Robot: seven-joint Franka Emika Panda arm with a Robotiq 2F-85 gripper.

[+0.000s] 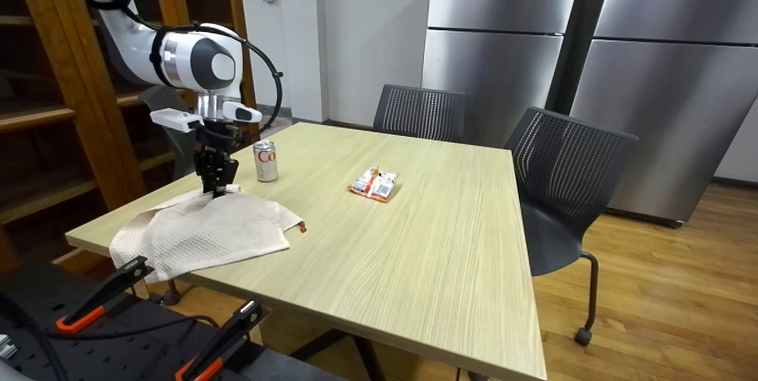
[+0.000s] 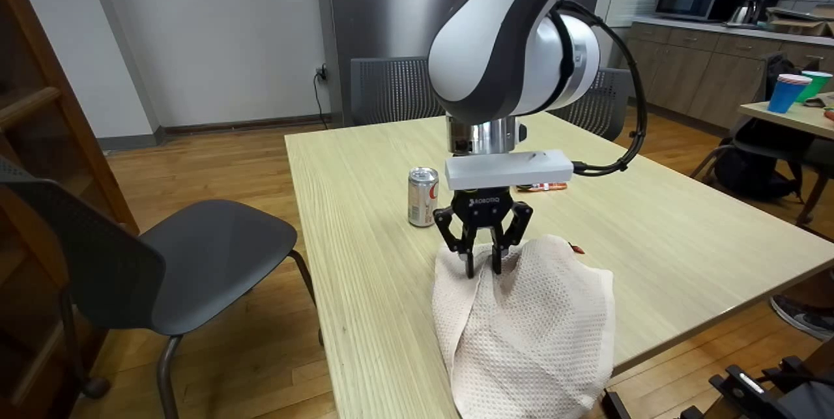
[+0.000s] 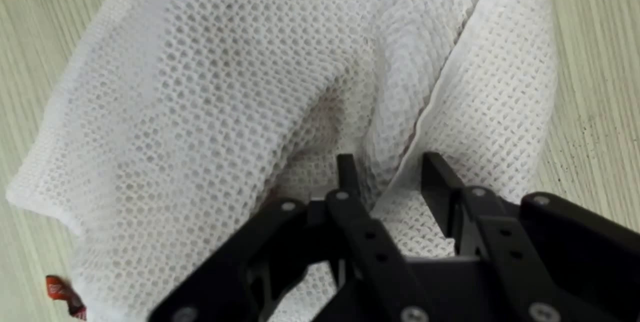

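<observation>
Table [image 1: 426,239]: upright can [image 1: 266,163], contents hidden; towel [image 2: 534,328] apparently between parted jaws.

Steel refrigerators [image 1: 492,73] stand beside a pale wall [image 1: 376,43].

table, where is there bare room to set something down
In an exterior view, the table is bare from the snack packet to the near edge, and between that packet and the can. It is crowded at the towel, with the pincer at its folds and the can close by.
</observation>
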